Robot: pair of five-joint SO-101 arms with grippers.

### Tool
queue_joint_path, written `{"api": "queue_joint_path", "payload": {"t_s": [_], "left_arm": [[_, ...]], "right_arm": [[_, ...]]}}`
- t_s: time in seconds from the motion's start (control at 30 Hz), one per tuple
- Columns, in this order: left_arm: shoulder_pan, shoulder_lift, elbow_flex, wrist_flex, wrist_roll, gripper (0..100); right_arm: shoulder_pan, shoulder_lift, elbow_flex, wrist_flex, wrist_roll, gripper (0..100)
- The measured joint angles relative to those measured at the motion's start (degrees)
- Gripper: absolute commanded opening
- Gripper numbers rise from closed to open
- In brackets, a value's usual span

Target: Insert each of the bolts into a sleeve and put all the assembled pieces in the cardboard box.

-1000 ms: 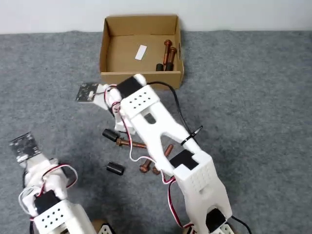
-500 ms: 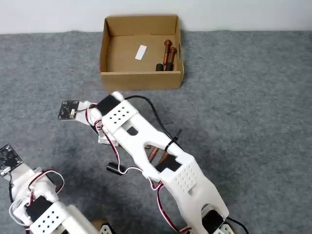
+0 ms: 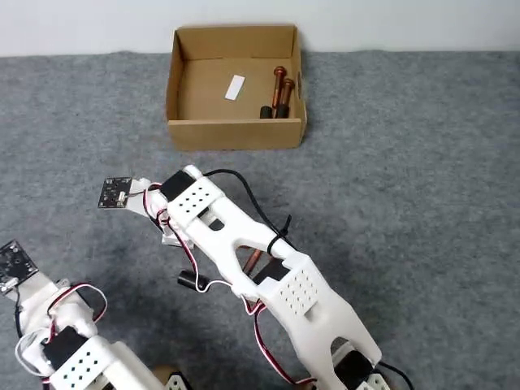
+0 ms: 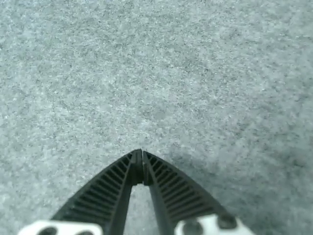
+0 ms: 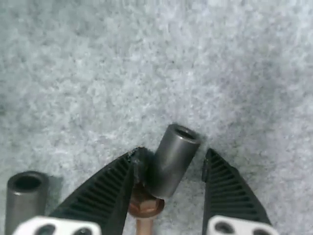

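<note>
Now, the right pincer [image 5: 175,152] stands open on the table [image 3: 422,162], out around 9 o'clock from the middle in the high view, and a dark sleeve [image 5: 172,164] sits between its jaws. One jaw touches the sleeve's side; the other stands off, with a gap showing. The sleeve lies tilted, its open bore facing away from the wrist. Right at its near end is the copper head of a bolt [image 5: 145,205], tucked under the pincer; whether the two touch, I can't tell. A second sleeve [image 5: 25,193] lies just outside the jaws. Up at 12 o'clock the box [image 3: 236,134] holds two finished pieces [image 3: 279,96] against its 3 o'clock wall. Down at 8 o'clock the left pincer [image 4: 142,155] hangs closed and empty above bare table.

So the step in hand looks like picking up this sleeve, and the trick is a square grip. Closing from here, I'd expect the free jaw to shove the tilted barrel sideways or roll it out, so first nudge the pincer across until the sleeve sits midway. Grip mid-barrel and leave the bore clear for the bolt. Mind that bolt head: pinched along with the sleeve, it could cock the hold. Close gently, lift straight.
</note>
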Motion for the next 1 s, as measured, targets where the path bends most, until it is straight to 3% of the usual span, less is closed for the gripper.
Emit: {"api": "queue_joint_path", "payload": {"t_s": [0.1, 0.33, 0.7, 0.83, 1.0], "left_arm": [[0.0, 0.0, 0.5, 0.0, 0.0, 1], [0.1, 0.0, 0.5, 0.0, -0.1, 1], [0.2, 0.0, -3.7, 0.0, -0.1, 1], [4.8, 0.0, -9.9, 5.4, -0.1, 1], [17.0, 0.1, -18.1, 17.7, -0.3, 1]], "right_arm": [[0.0, 0.5, -1.1, -0.2, 0.0, 0.1], [0.2, 1.4, -6.5, 2.5, 0.0, 1.0], [0.7, 2.0, -28.9, 24.2, -0.8, 1.0], [3.9, 1.8, -32.8, 25.1, -4.2, 1.0], [8.7, -4.8, -27.3, 25.1, -8.3, 0.9]]}}
